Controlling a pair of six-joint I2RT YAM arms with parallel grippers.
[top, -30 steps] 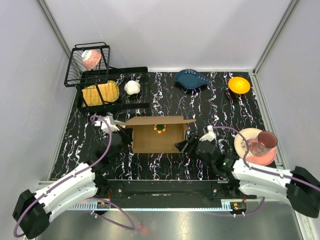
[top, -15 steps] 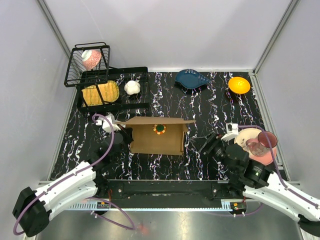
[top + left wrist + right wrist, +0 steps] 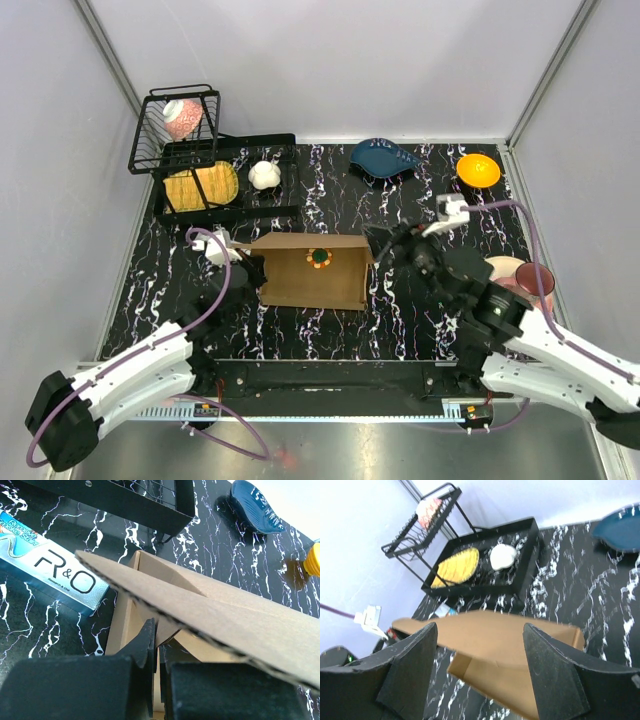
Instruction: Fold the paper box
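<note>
The paper box [image 3: 312, 272], plain brown cardboard, lies in the middle of the black marbled table with a long flap [image 3: 215, 615] raised over its open inside. My left gripper [image 3: 250, 270] is at the box's left end, shut on a thin cardboard edge [image 3: 162, 630] under that flap. My right gripper [image 3: 385, 240] hangs above the box's back right corner, open, with nothing between its fingers [image 3: 415, 665]. In the right wrist view the box [image 3: 520, 650] lies below and beyond the jaws. A small green and orange item [image 3: 319, 257] shows on the box.
A black rack [image 3: 215, 180] with a wire basket [image 3: 175, 125], a yellow item and a white object [image 3: 265, 175] stands back left. A toothpaste carton [image 3: 50, 567] lies left of the box. A blue dish [image 3: 385, 158], an orange bowl [image 3: 478, 170] and a pink plate with a cup [image 3: 520, 285] lie to the right.
My right arm has left the box's right end, risen and swung toward the back right corner, jaws open. The left gripper has kept its hold at the left end.
</note>
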